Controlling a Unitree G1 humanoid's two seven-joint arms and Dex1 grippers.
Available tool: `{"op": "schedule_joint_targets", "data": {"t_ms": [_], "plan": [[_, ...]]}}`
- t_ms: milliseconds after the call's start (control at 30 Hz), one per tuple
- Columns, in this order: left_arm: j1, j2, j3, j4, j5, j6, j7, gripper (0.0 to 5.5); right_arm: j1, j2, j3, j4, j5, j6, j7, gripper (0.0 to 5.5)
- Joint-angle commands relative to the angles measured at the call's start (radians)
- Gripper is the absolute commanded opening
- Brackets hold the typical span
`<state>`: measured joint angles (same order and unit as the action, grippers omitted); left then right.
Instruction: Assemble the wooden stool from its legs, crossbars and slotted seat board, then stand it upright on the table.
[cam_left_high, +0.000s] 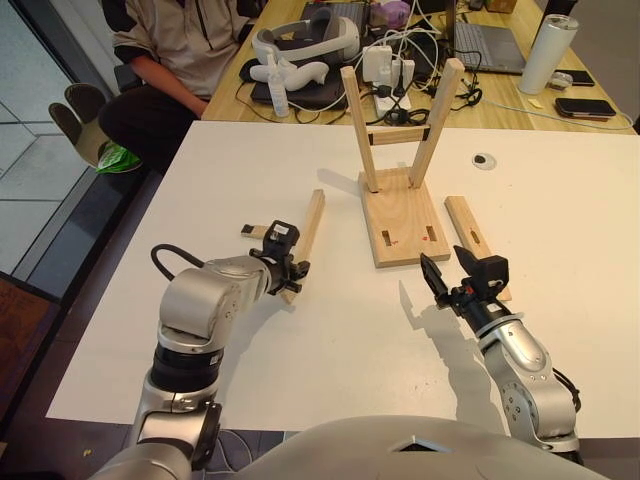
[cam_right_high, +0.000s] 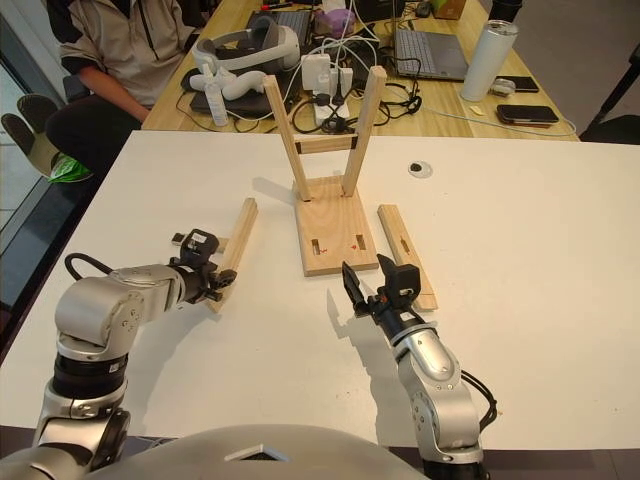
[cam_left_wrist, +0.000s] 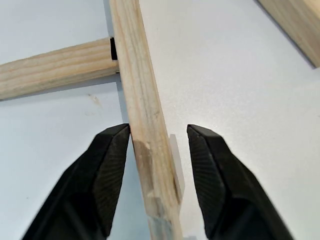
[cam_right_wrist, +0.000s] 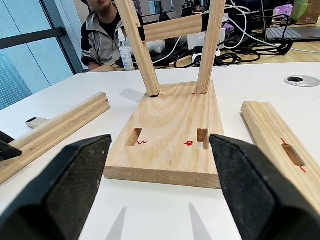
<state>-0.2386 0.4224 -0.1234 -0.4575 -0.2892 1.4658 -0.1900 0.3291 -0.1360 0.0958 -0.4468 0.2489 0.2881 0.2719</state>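
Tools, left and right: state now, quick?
Left tool: open, straddling the loose leg, not clamped.
Right tool: open, empty, before the seat board.

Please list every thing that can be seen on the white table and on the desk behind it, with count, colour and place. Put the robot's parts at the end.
seat board: 1, light wood, flat at mid-table
upright legs: 2, light wood, standing in the board's far end
crossbar: 1, light wood, joining the upright legs
left loose leg: 1, light wood, flat, left of the board
side crossbar: 1, light wood, joined to the left loose leg
right loose leg: 1, light wood, flat, right of the board
table: 1, white
grommet: 1, grey, in the table, far right
headset: 1, white, desk behind
laptops: 2, dark, desk behind
tumbler: 1, white, desk behind
left tool: 1, black, open astride the left loose leg's near end
right tool: 1, black, open, before the board's near edge
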Motion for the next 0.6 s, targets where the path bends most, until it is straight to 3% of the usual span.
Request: {"op": "schedule_joint_targets", "data": {"t_ms": [33, 200, 600], "plan": [[0.021, 0.055, -0.057, 0.018, 0.038, -0.061, -0.001, 1.47, -0.019, -0.005, 0.0, 0.007, 0.001, 0.014, 0.0, 3.66], [0.042, 0.103, -0.097, 0.039, 0.072, -0.137, -0.013, 1.04, -0.023, -0.008, -0.001, 0.01, 0.002, 0.014, 0.001, 3.66], [-0.002, 0.273, -0.174, 0.126, 0.346, -0.471, 0.033, 1.02, -0.108, -0.015, -0.06, 0.042, 0.042, 0.062, -0.011, 3.66]]}}
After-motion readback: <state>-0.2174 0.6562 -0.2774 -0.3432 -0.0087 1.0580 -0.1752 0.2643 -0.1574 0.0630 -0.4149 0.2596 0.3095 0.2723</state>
